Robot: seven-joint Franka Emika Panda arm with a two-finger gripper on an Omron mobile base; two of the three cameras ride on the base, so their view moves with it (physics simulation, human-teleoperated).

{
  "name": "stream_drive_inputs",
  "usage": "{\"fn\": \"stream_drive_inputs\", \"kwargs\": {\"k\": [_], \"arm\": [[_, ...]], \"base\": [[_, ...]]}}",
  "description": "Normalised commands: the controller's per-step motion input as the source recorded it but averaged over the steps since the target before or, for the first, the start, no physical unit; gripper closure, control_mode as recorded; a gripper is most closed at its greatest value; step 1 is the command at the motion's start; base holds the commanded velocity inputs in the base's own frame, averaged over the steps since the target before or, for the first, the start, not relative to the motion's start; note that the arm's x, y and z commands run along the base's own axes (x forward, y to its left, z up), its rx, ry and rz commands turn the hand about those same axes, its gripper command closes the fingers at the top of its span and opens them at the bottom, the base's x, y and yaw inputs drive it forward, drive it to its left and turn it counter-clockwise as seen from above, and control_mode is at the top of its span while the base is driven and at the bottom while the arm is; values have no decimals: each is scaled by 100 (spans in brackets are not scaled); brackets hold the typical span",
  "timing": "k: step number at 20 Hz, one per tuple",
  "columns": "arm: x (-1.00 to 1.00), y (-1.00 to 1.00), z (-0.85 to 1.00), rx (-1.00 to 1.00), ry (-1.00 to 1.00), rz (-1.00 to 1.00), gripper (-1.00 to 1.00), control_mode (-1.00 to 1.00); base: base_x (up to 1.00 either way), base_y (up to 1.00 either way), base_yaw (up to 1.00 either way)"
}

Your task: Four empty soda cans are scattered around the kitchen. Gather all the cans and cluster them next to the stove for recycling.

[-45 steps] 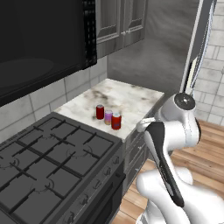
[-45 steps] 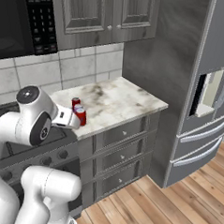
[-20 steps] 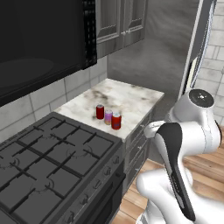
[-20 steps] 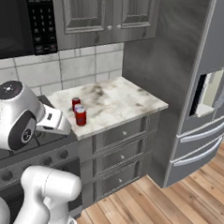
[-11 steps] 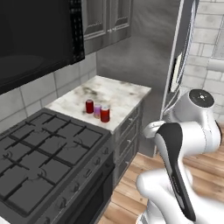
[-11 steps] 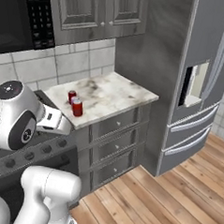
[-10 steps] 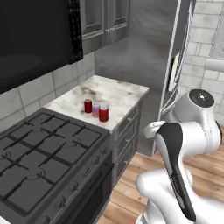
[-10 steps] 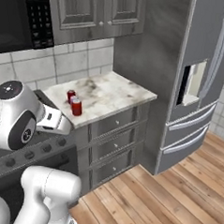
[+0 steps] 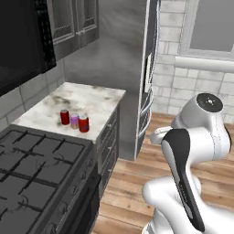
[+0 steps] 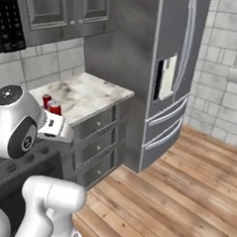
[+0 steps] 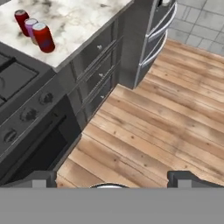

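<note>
Three cans (image 11: 34, 28) stand upright, clustered on the marble surface (image 11: 83, 22) just beside the stove (image 11: 17, 87), well off to the upper left of the empty, wide-apart jaws hanging over the wood floor (image 11: 162, 113).

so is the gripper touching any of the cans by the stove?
Apart. Hand view: the open gripper hangs over the wood floor, while the three cans stand on the counter beside the stove, far off.
</note>
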Motion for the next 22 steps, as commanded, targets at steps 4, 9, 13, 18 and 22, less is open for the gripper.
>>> {"fn": "stream_drive_inputs", "kwargs": {"k": [4, 9, 13, 18, 22], "arm": [[0, 0, 0, 0, 0, 0, -100, 100], [0, 0, 0, 0, 0, 0, -100, 100], [0, 0, 0, 0, 0, 0, -100, 100], [0, 0, 0, 0, 0, 0, -100, 100], [0, 0, 0, 0, 0, 0, -100, 100]], "base": [[0, 7, -48], [0, 2, -49], [-12, 0, -46], [-69, -12, -26], [-86, -13, -21]]}}
